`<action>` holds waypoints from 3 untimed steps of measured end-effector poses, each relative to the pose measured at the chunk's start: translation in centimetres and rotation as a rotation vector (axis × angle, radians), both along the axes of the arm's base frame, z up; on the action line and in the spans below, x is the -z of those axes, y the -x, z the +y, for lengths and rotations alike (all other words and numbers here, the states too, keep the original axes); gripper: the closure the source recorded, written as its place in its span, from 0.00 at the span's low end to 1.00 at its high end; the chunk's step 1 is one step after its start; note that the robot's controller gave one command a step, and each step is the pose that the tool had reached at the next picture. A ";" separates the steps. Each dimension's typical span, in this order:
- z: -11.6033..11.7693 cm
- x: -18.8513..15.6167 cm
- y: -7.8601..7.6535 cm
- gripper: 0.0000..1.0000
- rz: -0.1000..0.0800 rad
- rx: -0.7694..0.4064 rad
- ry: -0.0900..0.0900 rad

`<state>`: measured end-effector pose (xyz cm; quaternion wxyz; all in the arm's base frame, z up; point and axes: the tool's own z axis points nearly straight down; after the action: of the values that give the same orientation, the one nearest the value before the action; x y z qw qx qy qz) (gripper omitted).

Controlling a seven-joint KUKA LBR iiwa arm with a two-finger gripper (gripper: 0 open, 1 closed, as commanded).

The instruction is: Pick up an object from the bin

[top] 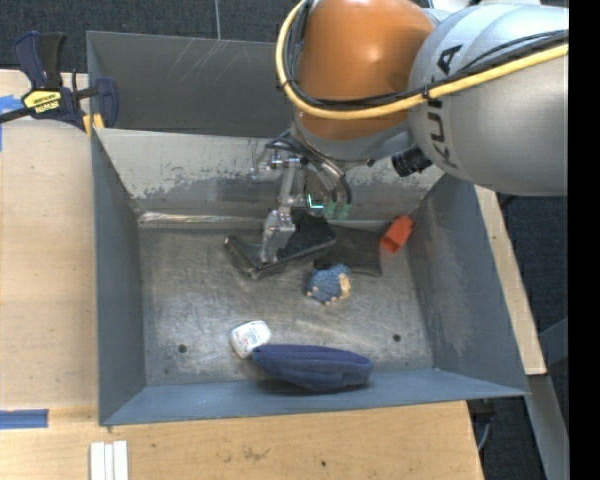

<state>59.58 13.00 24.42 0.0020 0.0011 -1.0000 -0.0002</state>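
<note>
Blue pouch: nearest to me, a dark blue soft pouch (310, 366) lies flat against the bin's (120, 298) lower wall, in the lower middle of the frame.
White piece: a small white crumpled thing (248, 338) touches the pouch's upper left end.
Blue lump: a small blue and tan lump (327, 284) sits alone on the floor near the frame's centre, apart from the pouch.
Orange block: a small orange block (396, 233) rests tilted where the floor meets the right wall, right of centre.
Black piece: a flat, angular black thing (305, 240) lies on the upper middle of the floor, one narrow end pointing to the lower left.
Gripper: I see the gripper (277, 230) down over the left part of that black piece, at or just above its surface.
Gripper state: I cannot tell whether it is spread or pressed together.
Arm: the grey arm (500, 98) comes in from the upper right, its orange cover (365, 43) above the gripper.
</note>
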 end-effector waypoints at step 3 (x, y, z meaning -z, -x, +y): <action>-4.1 16.1 0.7 0.00 0.001 -0.109 0.001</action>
<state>58.91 8.91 8.28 0.0024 0.0557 -0.9984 0.0007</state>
